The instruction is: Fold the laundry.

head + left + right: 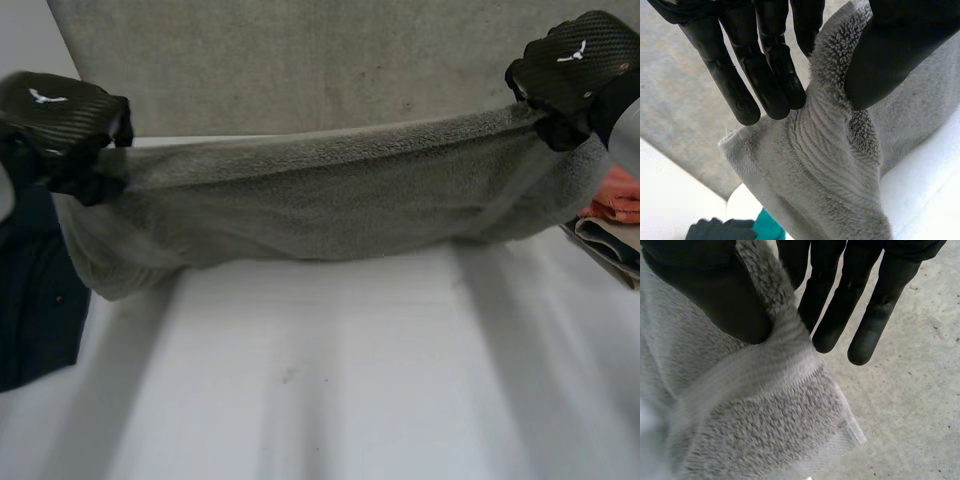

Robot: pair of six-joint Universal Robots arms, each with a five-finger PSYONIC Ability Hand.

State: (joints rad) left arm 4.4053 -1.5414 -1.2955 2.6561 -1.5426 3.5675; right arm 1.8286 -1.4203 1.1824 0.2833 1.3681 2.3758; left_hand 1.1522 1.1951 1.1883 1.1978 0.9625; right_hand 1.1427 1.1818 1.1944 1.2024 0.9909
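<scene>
Head view showed a grey terry towel (pixel 320 200) stretched in the air above the white bench (pixel 330 370), sagging between the two hands. The left hand (pixel 60 115) pinched one end's upper edge between its thumb and straight fingers (pixel 772 75). The right hand (pixel 575 60) pinched the other end likewise, fingers (pixel 832 310) straight. A dark navy garment (pixel 35 290) lay on the bench below the left end, partly hidden by the towel. An orange cloth (pixel 618 198) lay beside the right end.

Left hand (pixel 60 115), right hand (pixel 575 60): black shells, carbon-weave pattern across the backs, one small white bird-like mark on each. Fingers (pixel 777 75) glossy black, smooth, tapering to rounded tips.
</scene>
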